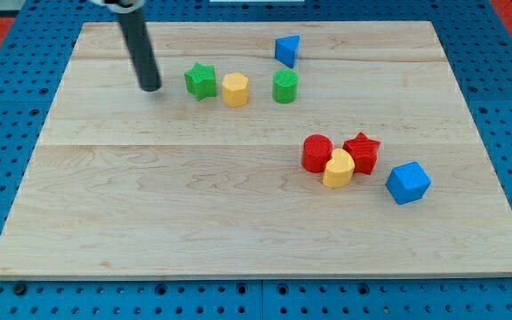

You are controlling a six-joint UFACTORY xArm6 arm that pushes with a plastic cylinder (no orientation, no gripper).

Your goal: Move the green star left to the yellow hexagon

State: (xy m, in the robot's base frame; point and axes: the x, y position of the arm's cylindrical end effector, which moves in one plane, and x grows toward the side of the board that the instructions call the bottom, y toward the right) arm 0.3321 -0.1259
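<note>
The green star [201, 81] lies in the upper middle of the wooden board, just left of the yellow hexagon [235, 90]; the two look close or touching. My tip [150, 88] stands to the left of the green star, with a small gap between them. The dark rod rises from it toward the view's top left.
A green cylinder [284, 87] sits right of the yellow hexagon, a blue triangle block [286, 50] above it. At the lower right lie a red cylinder [316, 153], a red star [362, 152], a second yellow block [338, 168] and a blue cube [407, 183]. The board's edge [256, 272] runs along the bottom.
</note>
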